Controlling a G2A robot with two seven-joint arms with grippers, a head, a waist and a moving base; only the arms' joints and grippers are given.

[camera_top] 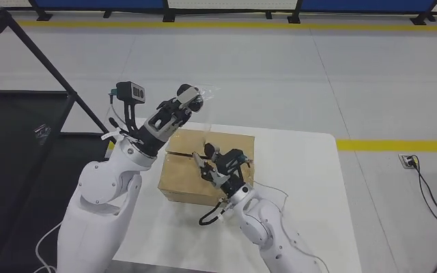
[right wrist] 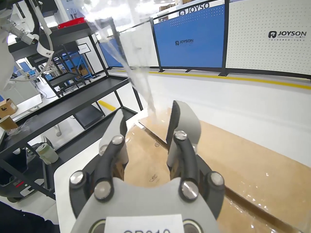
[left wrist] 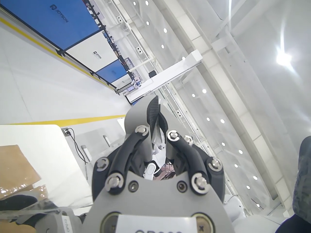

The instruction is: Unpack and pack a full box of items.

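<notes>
While left claw [left wrist: 156, 112] pinches clear tape strip [right wrist: 142, 81] rising from box [camera_top: 181, 170], right claw [right wrist: 148, 112] spread above lid; black rack [right wrist: 73, 95] beside desk [camera_top: 307, 177].

Matt brown cardboard box [right wrist: 243, 151], glossy clear tape [right wrist: 255, 206] in patches on it, beneath smooth grey fingers [right wrist: 187, 120] of the right gripper [right wrist: 148, 118]. Thin shiny transparent film [right wrist: 138, 73] pinched between rough black rubbery pads [left wrist: 151, 110] of the left gripper [left wrist: 157, 115]. Bright polished metal pins [left wrist: 141, 130] behind the fingers. Smooth white table [camera_top: 307, 177]
</notes>
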